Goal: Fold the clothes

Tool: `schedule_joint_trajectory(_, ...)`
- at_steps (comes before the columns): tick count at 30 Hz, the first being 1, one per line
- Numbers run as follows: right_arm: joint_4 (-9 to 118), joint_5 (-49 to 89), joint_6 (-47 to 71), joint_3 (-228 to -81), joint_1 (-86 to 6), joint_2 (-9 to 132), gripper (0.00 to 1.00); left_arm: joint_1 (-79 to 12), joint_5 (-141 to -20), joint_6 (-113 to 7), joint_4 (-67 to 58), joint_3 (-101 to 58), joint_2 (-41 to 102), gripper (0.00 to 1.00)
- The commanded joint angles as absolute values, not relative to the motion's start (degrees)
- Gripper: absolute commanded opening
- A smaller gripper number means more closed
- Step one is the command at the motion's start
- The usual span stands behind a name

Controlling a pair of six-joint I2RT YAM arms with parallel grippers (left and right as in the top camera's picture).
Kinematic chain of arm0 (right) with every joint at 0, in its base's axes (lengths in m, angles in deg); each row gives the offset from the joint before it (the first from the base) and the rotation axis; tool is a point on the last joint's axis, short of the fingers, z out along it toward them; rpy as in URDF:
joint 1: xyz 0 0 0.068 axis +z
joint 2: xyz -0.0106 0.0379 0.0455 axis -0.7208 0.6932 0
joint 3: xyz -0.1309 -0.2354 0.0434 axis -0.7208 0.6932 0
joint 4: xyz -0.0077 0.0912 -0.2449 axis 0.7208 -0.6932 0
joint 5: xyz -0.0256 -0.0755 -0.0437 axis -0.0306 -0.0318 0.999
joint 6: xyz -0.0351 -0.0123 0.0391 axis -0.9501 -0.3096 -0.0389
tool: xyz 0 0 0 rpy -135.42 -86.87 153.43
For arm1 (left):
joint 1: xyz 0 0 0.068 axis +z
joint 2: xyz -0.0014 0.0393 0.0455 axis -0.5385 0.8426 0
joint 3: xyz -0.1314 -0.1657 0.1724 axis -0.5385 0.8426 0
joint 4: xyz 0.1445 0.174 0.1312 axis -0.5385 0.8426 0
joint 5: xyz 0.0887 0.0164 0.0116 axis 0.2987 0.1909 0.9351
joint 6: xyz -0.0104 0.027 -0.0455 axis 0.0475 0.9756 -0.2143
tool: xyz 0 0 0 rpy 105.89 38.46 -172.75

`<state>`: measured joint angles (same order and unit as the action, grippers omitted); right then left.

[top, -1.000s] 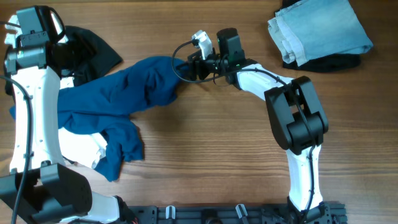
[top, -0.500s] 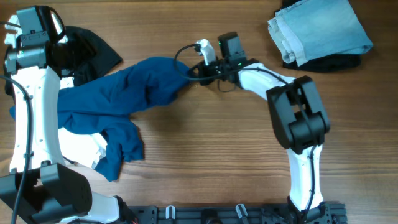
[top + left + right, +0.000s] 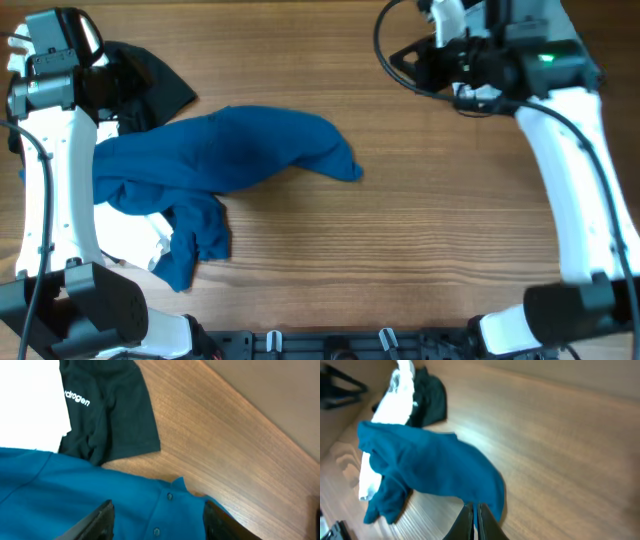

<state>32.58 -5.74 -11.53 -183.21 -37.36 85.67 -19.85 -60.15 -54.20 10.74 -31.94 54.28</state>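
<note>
Beside blue shirt (image 3: 220, 160), black tee (image 3: 160, 82) (lettered); left hand (image 3: 157, 511) open, right hand (image 3: 474, 510) closed.

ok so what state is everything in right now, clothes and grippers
blue shirt: unfolded, lying rumpled on the table
black tee: bunched, unfolded
white garment: crumpled, partly under the blue shirt
left gripper: open, over the blue shirt
right gripper: shut, empty, high above the table

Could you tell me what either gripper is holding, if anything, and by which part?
Nothing is held: the right gripper is shut and empty, and the left gripper is open above the blue shirt.
</note>
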Motion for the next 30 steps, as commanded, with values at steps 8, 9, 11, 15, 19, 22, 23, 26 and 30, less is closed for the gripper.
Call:
schedule_joint_trajectory(8, 26.51, 2.35, -15.4, -184.19, -27.83, 99.18, 0.86, -19.55, -60.63, -50.31, 10.1, -32.0, 52.14, 0.66)
schedule_joint_trajectory(9, 26.77, 4.34, -15.29, -184.21, -26.28, 101.43, 0.93, -19.55, -60.63, -50.31, 10.1, -32.0, 52.14, 0.66)
schedule_joint_trajectory(11, 27.69, 7.97, -14.87, -184.21, -23.29, 105.84, 1.0, -19.55, -60.63, -50.31, 10.1, -32.0, 52.14, 0.66)
schedule_joint_trajectory(15, 30.14, 15.31, -9.89, -184.21, -19.68, 113.47, 1.0, -19.55, -60.37, -50.31, 10.17, -32.0, 52.14, 0.67)
schedule_joint_trajectory(19, 32.32, 18.29, -5.85, -184.19, -18.74, 118.28, 0.98, -19.55, -60.2, -50.31, 10.15, -32.0, 52.14, 0.68)
schedule_joint_trajectory(22, 34.29, 18.2, -4.75, -184.19, -18.74, 120.62, 0.97, -19.55, -60.22, -50.33, 10.15, -32.0, 52.14, 0.68)
schedule_joint_trajectory(23, 34.64, 18.2, -4.89, -184.19, -18.74, 121.21, 0.96, -19.55, -60.2, -50.33, 10.17, -32.0, 52.14, 0.68)
schedule_joint_trajectory(26, 34.99, 18.2, -5.24, -183.97, -18.63, 122.94, 0.88, -19.55, -60.22, -50.33, 10.15, -32.0, 52.14, 0.68)
schedule_joint_trajectory(30, 34.99, 17.72, -5.32, -183.4, -18.65, 123.83, 0.59, -19.55, -60.22, -50.35, 10.15, -32.0, 52.14, 0.68)
